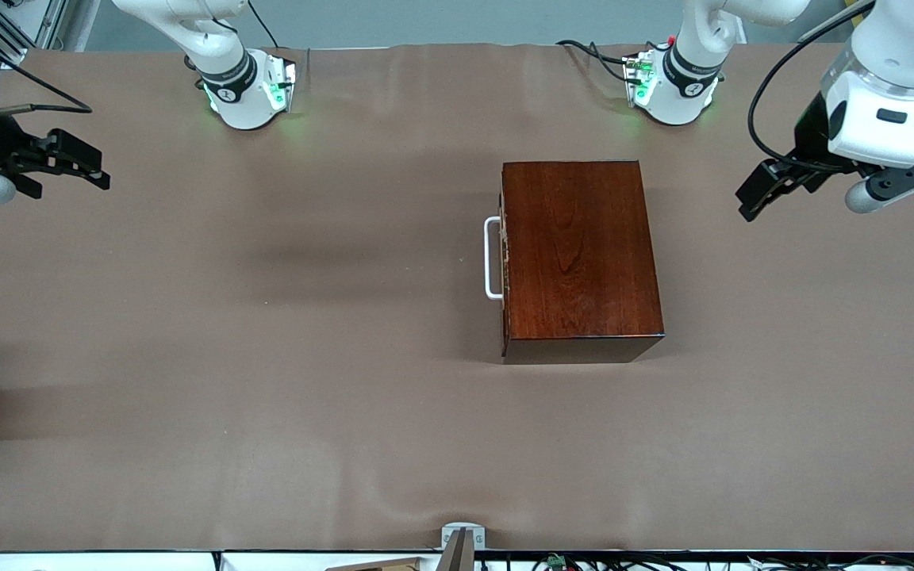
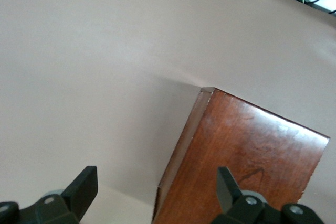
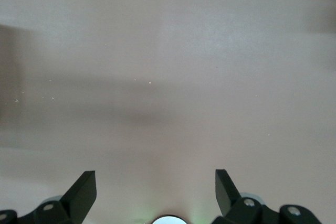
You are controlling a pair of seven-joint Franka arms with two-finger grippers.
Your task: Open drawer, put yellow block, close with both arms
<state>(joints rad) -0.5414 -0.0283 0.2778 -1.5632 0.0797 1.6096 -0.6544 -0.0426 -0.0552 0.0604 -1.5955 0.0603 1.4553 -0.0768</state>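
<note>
Hovering over the tabletop [image 1: 266, 412], my left claw [image 1: 758, 194] and right claw [image 1: 80, 168] gape empty at either end; the drawer [image 1: 505, 254] sits shut in its mahogany box [image 1: 576, 254].

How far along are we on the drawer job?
Either nothing has started or it is all done: the drawer is shut, flush with the box, and no yellow block shows. Nothing is in hand: left end effector and right end effector hang open over bare table.
</note>
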